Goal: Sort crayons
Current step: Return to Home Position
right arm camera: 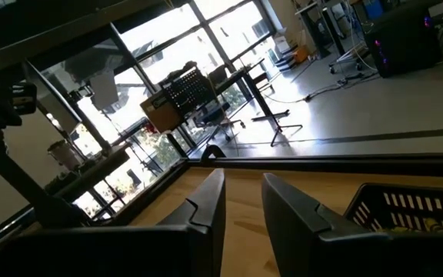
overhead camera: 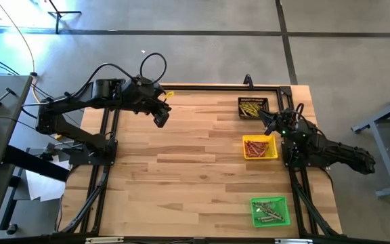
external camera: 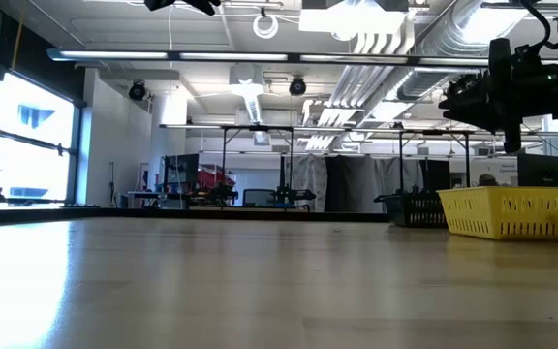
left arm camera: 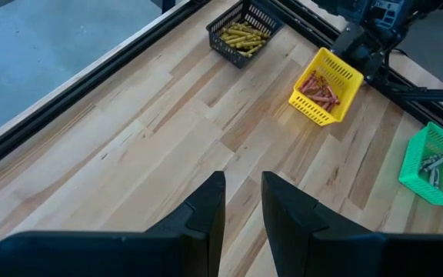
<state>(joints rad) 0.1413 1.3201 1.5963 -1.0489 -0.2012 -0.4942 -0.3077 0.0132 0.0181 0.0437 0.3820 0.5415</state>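
Crayons [overhead camera: 258, 147] visible inside trays from high and left wrist views.

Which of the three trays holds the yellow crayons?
The black tray, at the table's far right corner; the yellow tray holds red ones, the green tray grey ones.

Black tray [overhead camera: 253, 107], yellow tray [overhead camera: 260, 148], green tray [overhead camera: 270, 211], table [overhead camera: 181, 176].

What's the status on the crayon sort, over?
Left tool raised over the far left of the table, jaws slightly apart, empty. Right tool by the black tray, empty. Crayons all in trays. Nothing in the way.
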